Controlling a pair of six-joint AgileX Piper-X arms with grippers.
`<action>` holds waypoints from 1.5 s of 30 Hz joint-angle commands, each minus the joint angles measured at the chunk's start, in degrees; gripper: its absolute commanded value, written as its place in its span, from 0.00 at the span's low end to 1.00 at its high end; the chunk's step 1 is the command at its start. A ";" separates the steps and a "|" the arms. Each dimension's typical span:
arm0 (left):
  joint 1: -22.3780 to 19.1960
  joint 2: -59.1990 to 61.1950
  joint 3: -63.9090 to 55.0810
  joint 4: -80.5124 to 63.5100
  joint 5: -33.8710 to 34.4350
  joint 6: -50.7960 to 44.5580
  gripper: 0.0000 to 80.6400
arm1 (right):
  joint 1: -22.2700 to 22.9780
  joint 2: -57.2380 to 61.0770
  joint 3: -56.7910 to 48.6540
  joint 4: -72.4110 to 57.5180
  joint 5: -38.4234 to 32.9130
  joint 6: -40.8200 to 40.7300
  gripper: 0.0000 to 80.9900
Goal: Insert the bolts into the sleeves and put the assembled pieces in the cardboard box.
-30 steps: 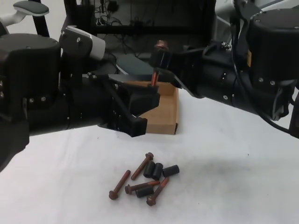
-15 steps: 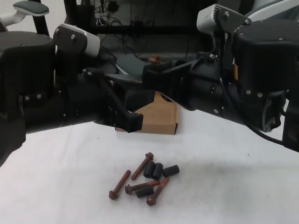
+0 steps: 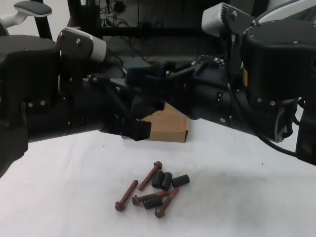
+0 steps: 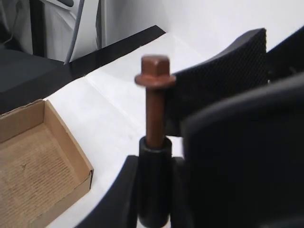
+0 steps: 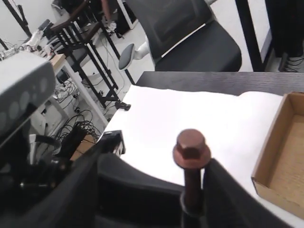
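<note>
A rust-brown bolt (image 4: 154,95) stands head up in a black sleeve (image 4: 153,185). My left gripper (image 5: 192,192) is shut on that sleeve, with the bolt head (image 5: 191,147) sticking up between its fingers. In the high view both arms meet above the cardboard box (image 3: 170,123), and the held piece is hidden there. My left gripper (image 3: 144,117) sits just under the right one at the box's near corner, its fingers closed. Several loose bolts (image 3: 150,175) and black sleeves (image 3: 168,180) lie in a cluster on the white cloth in front.
The cardboard box (image 4: 28,156) is open-topped and looks bare inside, also in the right wrist view (image 5: 280,156). White cloth (image 3: 256,197) covers the bench. An office chair (image 5: 190,33) and stands are beyond the bench's far edge.
The right gripper has let go of the bolt and moved a little, still just over the left gripper. The left arm shifted only slightly.
</note>
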 commanded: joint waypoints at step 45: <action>4.74 44.65 -44.24 29.06 -6.20 5.73 0.02 | -9.89 -11.13 1.78 58.42 -5.17 -18.08 0.86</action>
